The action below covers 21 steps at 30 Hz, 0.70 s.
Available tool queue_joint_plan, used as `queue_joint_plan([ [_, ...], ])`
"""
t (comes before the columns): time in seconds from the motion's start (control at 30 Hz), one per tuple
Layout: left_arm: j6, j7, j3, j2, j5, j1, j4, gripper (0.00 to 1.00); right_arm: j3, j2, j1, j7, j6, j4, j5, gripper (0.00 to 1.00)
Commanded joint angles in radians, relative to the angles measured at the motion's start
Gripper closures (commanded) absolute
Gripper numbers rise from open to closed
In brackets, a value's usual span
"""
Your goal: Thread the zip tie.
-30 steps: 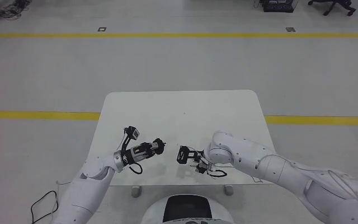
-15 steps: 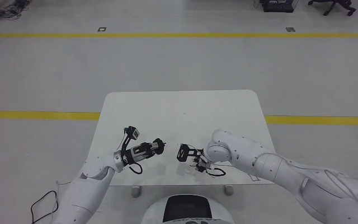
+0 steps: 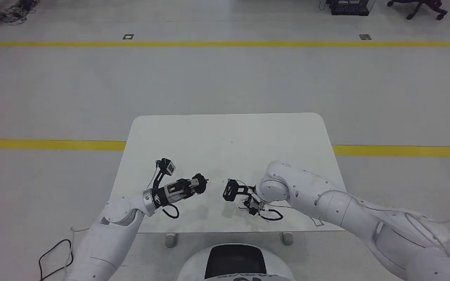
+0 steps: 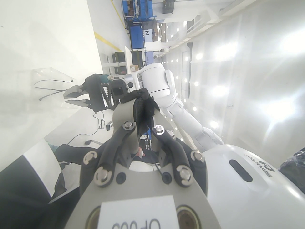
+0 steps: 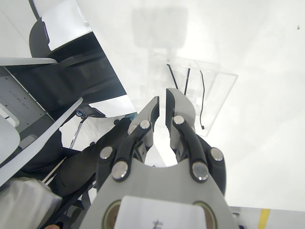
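My left gripper hangs over the table's front middle, shut on a black crumpled bundle; I cannot tell if it is a zip tie. Facing it, a short gap away, is my right gripper. Its fingers stand a narrow gap apart with nothing between them. Beyond the right gripper, several black zip ties lie in a clear tray on the table.
The white table is bare across its far half. A black cable loop hangs under the right wrist near the front edge. A yellow floor line runs behind the table.
The right arm has shifted slightly and its gripper has drifted a little away from the table's front edge. The left arm has kept still with the bundle.
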Motion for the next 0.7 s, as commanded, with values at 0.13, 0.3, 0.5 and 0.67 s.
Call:
queue_joint_plan([
  [0.13, 0.0, 0.0, 0.0, 0.0, 0.0, 0.0, 0.0, 1.0, 0.0, -0.014, -0.003, -0.008, 0.0, 0.024, -0.007, 0.87],
  [0.3, 0.0, 0.0, 0.0, 0.0, 0.0, 0.0, 0.0, 1.0, 0.0, -0.022, -0.008, -0.022, 0.0, 0.042, -0.019, 0.83],
  [0.5, 0.0, 0.0, 0.0, 0.0, 0.0, 0.0, 0.0, 1.0, 0.0, -0.038, -0.008, -0.012, 0.0, 0.069, -0.021, 0.83],
  [0.67, 0.0, 0.0, 0.0, 0.0, 0.0, 0.0, 0.0, 1.0, 0.0, -0.05, -0.007, -0.01, 0.0, 0.093, -0.026, 0.82],
])
